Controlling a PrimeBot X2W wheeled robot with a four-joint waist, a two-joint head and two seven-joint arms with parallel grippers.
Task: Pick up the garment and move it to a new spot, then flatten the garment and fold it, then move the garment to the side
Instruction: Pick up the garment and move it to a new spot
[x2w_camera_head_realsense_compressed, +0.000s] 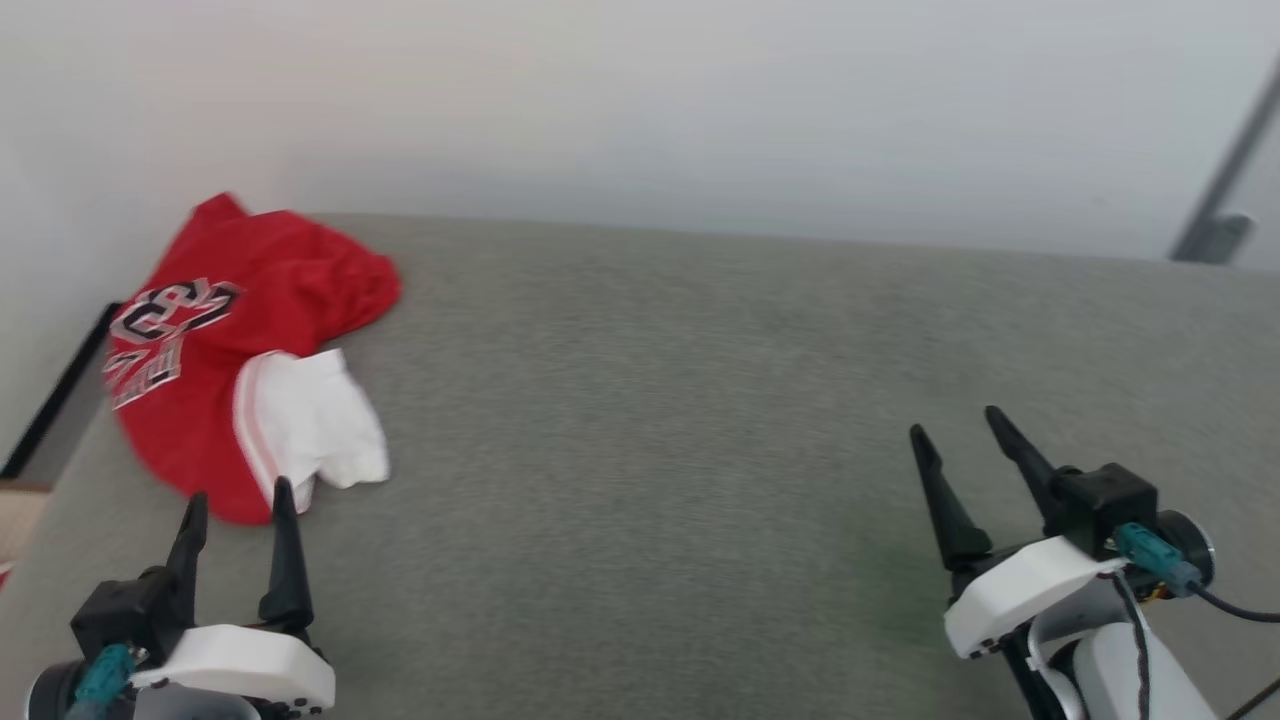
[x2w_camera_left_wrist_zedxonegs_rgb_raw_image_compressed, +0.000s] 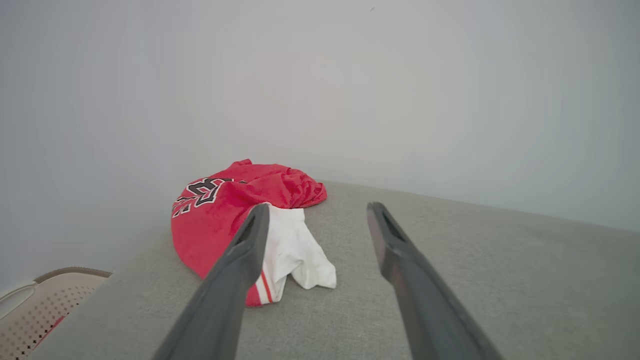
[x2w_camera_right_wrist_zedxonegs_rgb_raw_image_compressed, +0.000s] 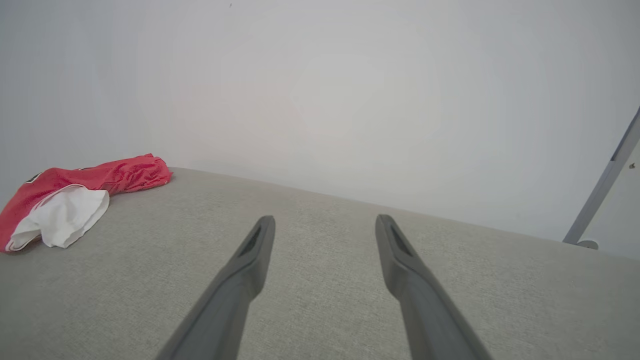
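A wide surface (x2w_camera_head_realsense_compressed: 700, 400) covered in grey woven fabric carries the garment (x2w_camera_head_realsense_compressed: 200, 400), a red shirt lying crumpled in a heap at the far left corner, close to the left edge. Its black, white-outlined lettering faces up, and a white sleeve (x2w_camera_head_realsense_compressed: 320, 425) with red-striped trim lies spread towards the middle

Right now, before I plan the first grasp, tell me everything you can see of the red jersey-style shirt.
The red jersey-style shirt lies crumpled in a heap at the far left corner of the grey fabric surface. It looks like soft, wrinkled knit. One white sleeve with red-and-white striped trim flops over its near side; black white-outlined lettering shows, partly folded. The open left pincer hovers at its near edge, contact unclear.
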